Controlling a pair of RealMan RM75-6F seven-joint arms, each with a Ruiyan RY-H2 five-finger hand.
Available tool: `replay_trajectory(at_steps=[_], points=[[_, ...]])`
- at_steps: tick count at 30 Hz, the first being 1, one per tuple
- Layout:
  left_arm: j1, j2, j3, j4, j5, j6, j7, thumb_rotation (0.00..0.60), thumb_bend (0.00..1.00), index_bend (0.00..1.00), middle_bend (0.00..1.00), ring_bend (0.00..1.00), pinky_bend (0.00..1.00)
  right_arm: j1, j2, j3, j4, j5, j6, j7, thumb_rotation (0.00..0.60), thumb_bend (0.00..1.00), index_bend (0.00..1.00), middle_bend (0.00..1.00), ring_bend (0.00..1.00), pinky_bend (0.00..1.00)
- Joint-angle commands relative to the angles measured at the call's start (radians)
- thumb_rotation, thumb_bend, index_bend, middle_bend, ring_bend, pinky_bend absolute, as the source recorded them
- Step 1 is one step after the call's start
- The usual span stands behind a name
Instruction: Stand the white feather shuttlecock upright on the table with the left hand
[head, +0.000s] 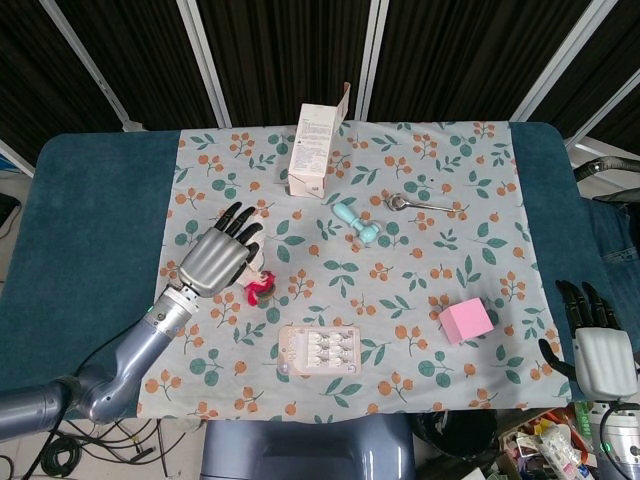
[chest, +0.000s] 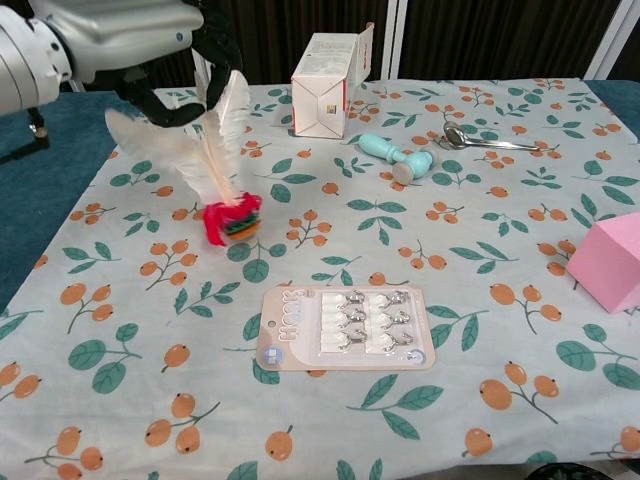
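My left hand (head: 215, 262) holds the white feathers of the shuttlecock (chest: 215, 150) from above, at the left of the flowered cloth. The shuttlecock hangs nearly upright, feathers up and red base (chest: 232, 218) down. That base sits at or just over the cloth; I cannot tell whether it touches. From the head camera the red base (head: 258, 287) and a little of the white feathers peek out by the fingers. In the chest view the left hand (chest: 120, 30) is cut by the top edge. My right hand (head: 600, 352) rests off the table's right front corner, fingers straight, holding nothing.
A white carton (chest: 325, 85) stands at the back centre. A teal peg (chest: 398, 156) and a spoon (chest: 485, 140) lie right of it. A card of hooks (chest: 345, 328) lies just in front of the shuttlecock. A pink block (chest: 607, 262) sits at the right.
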Motion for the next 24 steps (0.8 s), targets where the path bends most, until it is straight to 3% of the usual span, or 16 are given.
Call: replay_trajectory(at_steps=[1, 9, 24], points=[[-0.043, 0.066, -0.025, -0.054, -0.012, -0.05, 0.048, 0.6, 0.49, 0.59, 0.21, 0.0, 0.0, 0.001, -0.001, 0.0, 0.0, 0.0, -0.001, -0.002, 0.6, 0.19, 0.0, 0.08, 0.03, 0.14], [-0.103, 0.089, -0.049, -0.094, -0.081, -0.09, 0.136, 0.6, 0.49, 0.59, 0.21, 0.0, 0.0, 0.003, -0.005, -0.003, 0.0, 0.0, -0.006, -0.011, 0.6, 0.2, 0.0, 0.08, 0.03, 0.14], [-0.219, -0.02, -0.056, -0.027, -0.212, -0.114, 0.26, 0.6, 0.49, 0.59, 0.21, 0.0, 0.0, 0.003, -0.008, -0.001, 0.007, 0.005, -0.009, -0.011, 0.6, 0.19, 0.0, 0.08, 0.03, 0.14]])
